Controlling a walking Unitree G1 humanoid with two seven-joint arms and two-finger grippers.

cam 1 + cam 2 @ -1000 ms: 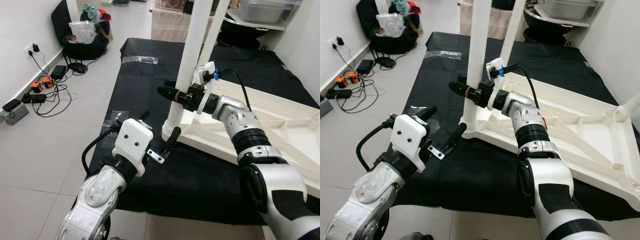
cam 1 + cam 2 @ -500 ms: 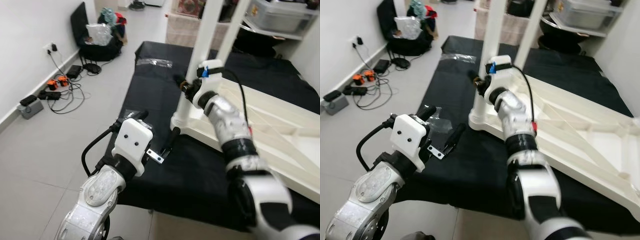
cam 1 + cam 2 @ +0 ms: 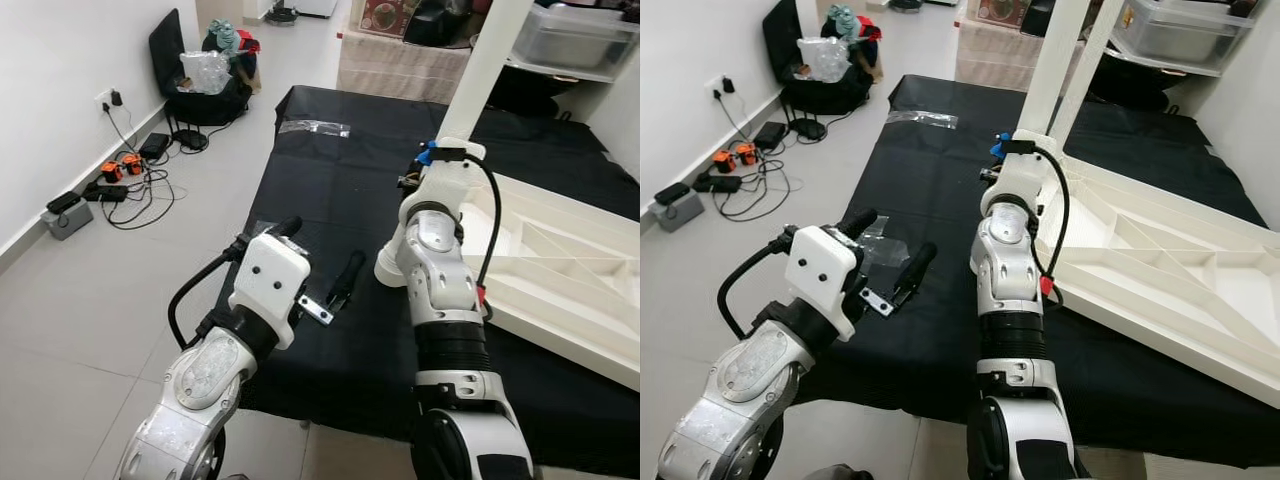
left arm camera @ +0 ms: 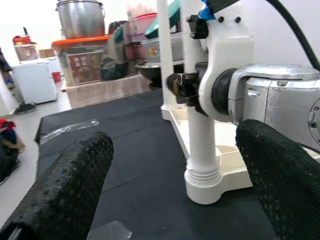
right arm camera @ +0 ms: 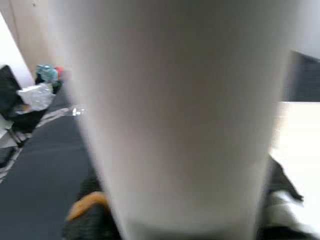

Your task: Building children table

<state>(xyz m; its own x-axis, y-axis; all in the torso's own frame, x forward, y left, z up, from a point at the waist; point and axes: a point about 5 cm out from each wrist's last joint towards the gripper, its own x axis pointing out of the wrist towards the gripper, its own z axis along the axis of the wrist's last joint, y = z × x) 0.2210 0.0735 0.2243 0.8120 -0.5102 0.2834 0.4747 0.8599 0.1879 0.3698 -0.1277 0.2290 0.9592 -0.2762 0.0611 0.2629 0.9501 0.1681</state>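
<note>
Two claws logged. I see left claw (image 4: 170, 170) gaping, empty, near the mat's (image 3: 330, 190) left edge. Right claw (image 5: 180, 220) straddles the white table leg (image 5: 175, 110); grip unclear.

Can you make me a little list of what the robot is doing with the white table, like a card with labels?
job: building a children's table
table: white tabletop lying upside down on a black mat
table leg: white leg standing upright at the tabletop's corner
right gripper: up against that leg, a finger on either side
left gripper: open, held low above the mat, pointing at the leg
also on mat: clear plastic bag
</note>
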